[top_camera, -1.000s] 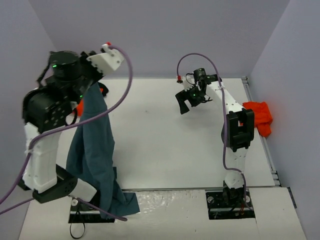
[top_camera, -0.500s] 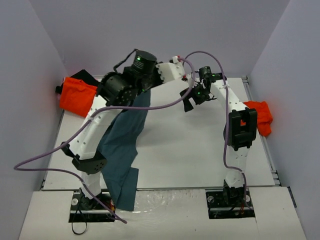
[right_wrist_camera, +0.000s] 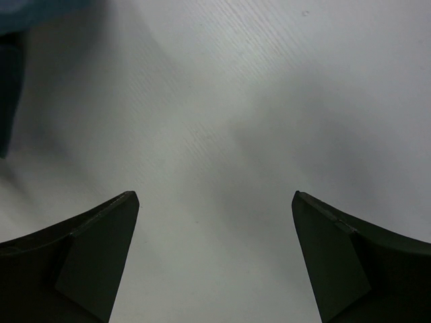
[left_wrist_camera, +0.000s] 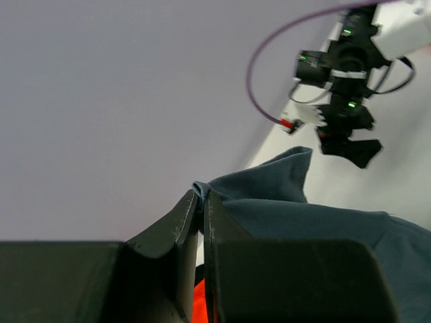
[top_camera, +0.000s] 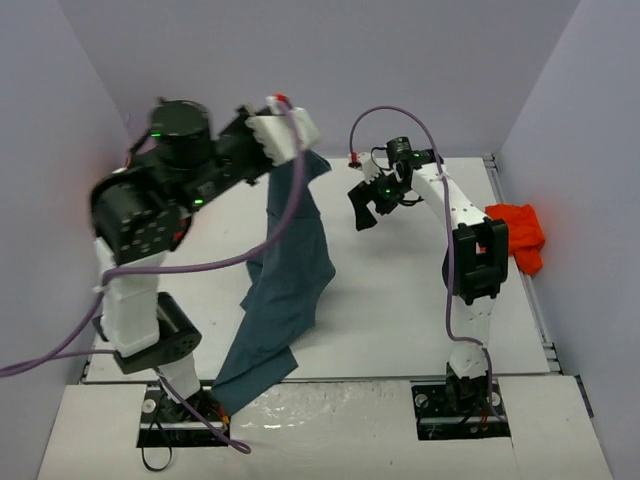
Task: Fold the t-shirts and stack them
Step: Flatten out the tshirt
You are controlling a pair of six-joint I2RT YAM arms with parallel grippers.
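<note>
Because the slate-blue t-shirt [top_camera: 290, 280] hangs limp from one pinched edge down to the table's [top_camera: 400, 310] near-left edge, it should handle light and floppy. The left gripper [left_wrist_camera: 201, 195] clamps it; the right gripper [right_wrist_camera: 214, 196], gaping empty, could take a free corner.

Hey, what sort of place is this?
Probably a robot lab test cell: left arm and right arm bolted to a white table, plain grey walls boxing it in, a slate-blue t-shirt held aloft.

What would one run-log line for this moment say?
left claw: shut on blue shirt, held up, lower end on table | right claw: open, empty, over table | orange shirt: crumpled, right edge
</note>
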